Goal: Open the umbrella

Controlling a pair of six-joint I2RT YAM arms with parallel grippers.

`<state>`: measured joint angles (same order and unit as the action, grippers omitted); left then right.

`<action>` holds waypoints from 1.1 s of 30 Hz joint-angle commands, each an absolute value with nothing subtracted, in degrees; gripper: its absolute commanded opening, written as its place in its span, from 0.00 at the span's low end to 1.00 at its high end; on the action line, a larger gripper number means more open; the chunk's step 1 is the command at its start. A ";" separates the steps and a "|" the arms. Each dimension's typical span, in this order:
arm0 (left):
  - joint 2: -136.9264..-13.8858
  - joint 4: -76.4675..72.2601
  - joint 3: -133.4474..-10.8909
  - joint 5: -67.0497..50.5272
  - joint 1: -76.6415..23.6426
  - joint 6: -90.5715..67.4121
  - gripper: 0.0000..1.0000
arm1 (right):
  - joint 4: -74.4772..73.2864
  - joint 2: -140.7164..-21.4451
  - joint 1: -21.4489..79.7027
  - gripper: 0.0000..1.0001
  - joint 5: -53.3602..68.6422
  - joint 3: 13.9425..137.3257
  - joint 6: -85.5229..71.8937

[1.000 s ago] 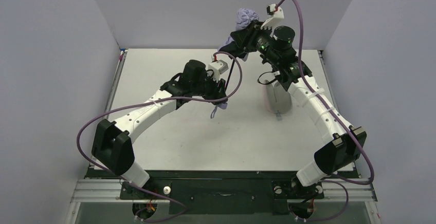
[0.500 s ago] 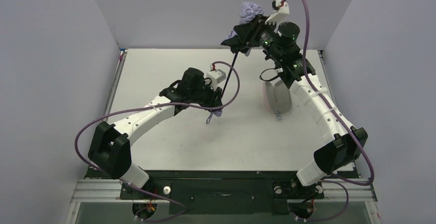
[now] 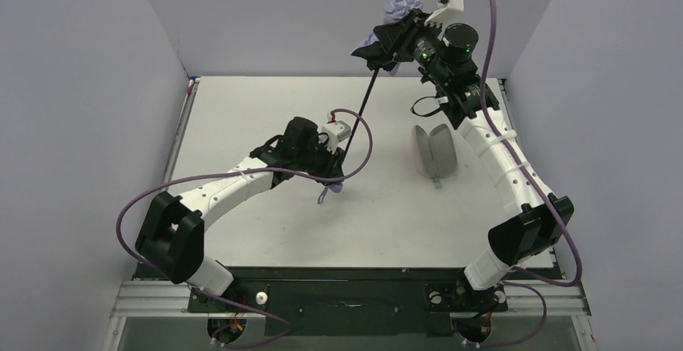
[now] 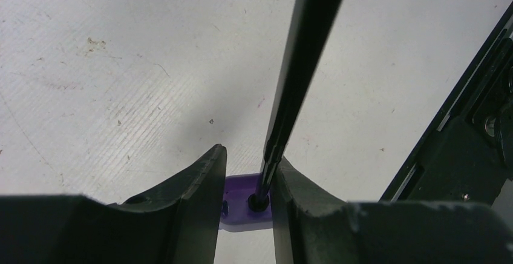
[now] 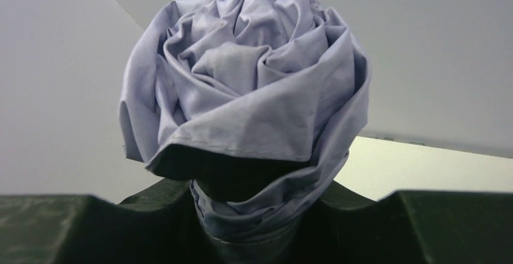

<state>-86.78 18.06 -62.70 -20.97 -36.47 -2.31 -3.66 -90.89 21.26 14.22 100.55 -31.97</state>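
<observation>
While the umbrella (image 5: 242, 94) hangs stretched between the two arms, the step in hand looks to me like pulling the telescopic shaft (image 4: 302, 52) out to full length, and the canopy is not yet spread. The left gripper (image 4: 249, 167) pinches the small lavender handle (image 4: 237, 202) low over the table (image 3: 242, 109), near its middle. From there the shaft rises toward 1 o'clock, up to the right gripper (image 3: 395, 37). That gripper is pressed on both sides of the crumpled canopy (image 3: 400, 2), high above the far edge of the table. A pink case (image 3: 431, 151) lies at about 3 o'clock from the handle, well apart from it.

To do this well, I think both arms should pull exactly along the line of the shaft, one toward 7 o'clock and the other toward 1 o'clock. Any sideways pull could bend such a thin tube. The handle is small and sits only between the tips of the left fingers (image 4: 205, 173), so the grip there may slip, and a slow, even pull seems safer than a jerk. The right grip holds mostly soft fabric. I cannot tell whether it also catches the hard core inside. If not, the cloth may slide before the shaft locks.
</observation>
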 commanded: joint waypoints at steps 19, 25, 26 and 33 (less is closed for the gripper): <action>-87.88 23.94 -57.23 -21.77 -37.14 1.20 0.28 | 7.91 -92.31 15.59 0.00 14.40 112.05 -35.88; -87.27 23.94 -58.54 -21.97 -37.17 2.25 0.30 | 7.83 -92.40 15.16 0.00 16.18 110.99 -36.18; -86.64 23.47 -60.10 -22.01 -37.18 2.40 0.31 | 7.83 -92.05 15.23 0.00 16.94 109.33 -36.24; -82.49 18.83 -74.08 -24.88 -36.42 0.94 0.64 | 12.02 -89.96 16.12 0.00 24.71 99.02 -39.81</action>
<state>-86.63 21.19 -66.89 -21.37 -36.67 1.37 -0.21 -94.06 16.73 20.16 101.49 -36.53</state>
